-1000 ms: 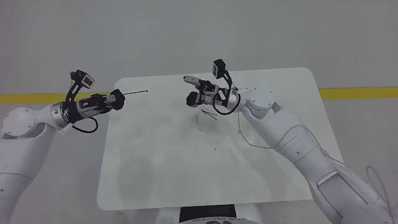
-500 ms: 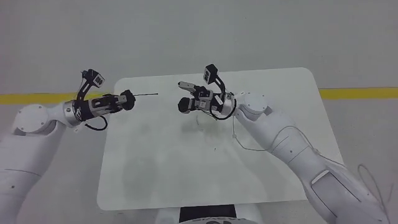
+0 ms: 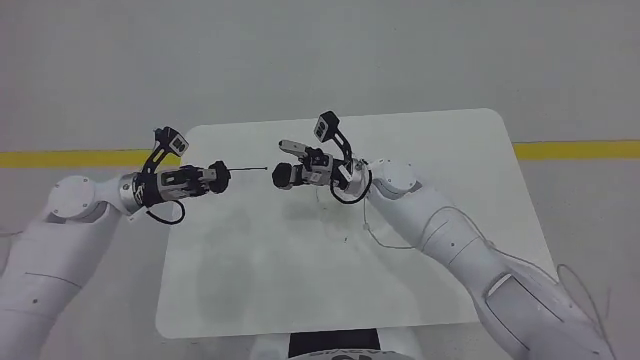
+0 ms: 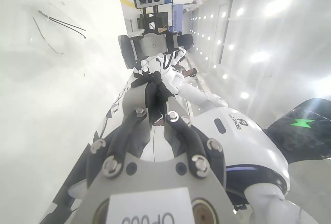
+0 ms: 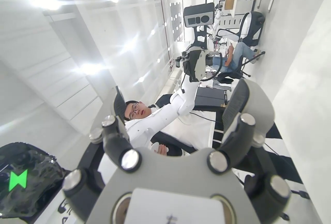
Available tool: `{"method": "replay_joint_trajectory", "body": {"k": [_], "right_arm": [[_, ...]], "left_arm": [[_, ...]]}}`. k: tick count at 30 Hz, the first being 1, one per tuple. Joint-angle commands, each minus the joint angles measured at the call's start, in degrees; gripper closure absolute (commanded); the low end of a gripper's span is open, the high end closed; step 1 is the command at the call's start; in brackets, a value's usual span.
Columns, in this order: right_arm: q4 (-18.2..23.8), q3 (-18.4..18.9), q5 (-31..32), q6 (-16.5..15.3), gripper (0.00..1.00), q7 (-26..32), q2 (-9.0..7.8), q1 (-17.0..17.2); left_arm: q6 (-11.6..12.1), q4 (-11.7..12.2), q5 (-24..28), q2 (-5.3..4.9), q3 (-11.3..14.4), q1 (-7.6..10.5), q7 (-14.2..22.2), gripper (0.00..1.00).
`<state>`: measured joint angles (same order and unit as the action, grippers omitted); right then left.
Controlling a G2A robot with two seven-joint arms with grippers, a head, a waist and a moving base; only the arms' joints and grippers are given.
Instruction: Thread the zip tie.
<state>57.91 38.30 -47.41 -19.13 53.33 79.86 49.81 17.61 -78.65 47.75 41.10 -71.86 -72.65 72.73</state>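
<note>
Both arms have drawn toward each other over the last second. The left claw (image 3: 220, 176) has come inward from the far part of the left edge of the surface (image 3: 430, 260), and the right claw (image 3: 281, 161) has swung across to meet it, so the wide gap between them is now narrow.

The zip tie (image 3: 248, 170) is a thin black strip sticking straight out of the left claw's tip, held level above the surface and pointing at the right claw. Its free end stops just short of the right claw's fingers. Whether it touches them cannot be told from above.

The left claw is clenched on the zip tie's near end, and its own wrist view shows the two fingers pressed together around a dark pinched mass. The right claw is released and grasps nothing. Its two fingers (image 5: 239, 98) stand well apart, with the opening turned toward the left claw. Seen from the left wrist, the right claw sits straight ahead of the left claw's tip, facing it.

A few loose zip ties (image 4: 67, 25) lie flat on the surface, below and a little behind the right claw, on the far side of it from the left claw.
</note>
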Motion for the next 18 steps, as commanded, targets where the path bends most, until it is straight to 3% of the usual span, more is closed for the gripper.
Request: {"method": "replay_joint_trajectory", "body": {"k": [1, 9, 10, 12, 13, 18], "right_arm": [[0.01, 0.0, 0.01, 0.01, 0.0, -0.01, 0.0, 0.0], [3.34, 2.03, 6.23, 1.0, 0.0, -2.34, -0.71, 1.44], [3.7, 2.32, 6.77, 1.1, 0.1, -2.36, -0.81, 1.6], [4.62, 2.89, 7.72, 1.38, 0.45, -2.04, -0.97, 1.95], [4.89, 3.12, 8.11, 1.48, 0.52, -1.94, -1.03, 2.09], [6.04, 4.13, 9.03, 2.32, 0.59, -1.13, -1.14, 2.75]], "left_arm": [[-0.05, -0.01, 0.02, -0.01, -0.01, -0.01, 0.01, 1.0], [-0.05, -0.01, 0.02, -0.01, -0.01, -0.01, 0.01, 1.0], [-0.05, -0.01, 0.02, -0.01, -0.01, -0.01, 0.01, 1.0], [-0.05, -0.01, 0.02, -0.01, -0.01, -0.01, 0.01, 1.0], [-0.05, -0.01, 0.02, -0.01, -0.01, -0.01, 0.01, 1.0], [-0.05, -0.01, 0.02, -0.01, -0.01, -0.01, 0.01, 1.0]]}}
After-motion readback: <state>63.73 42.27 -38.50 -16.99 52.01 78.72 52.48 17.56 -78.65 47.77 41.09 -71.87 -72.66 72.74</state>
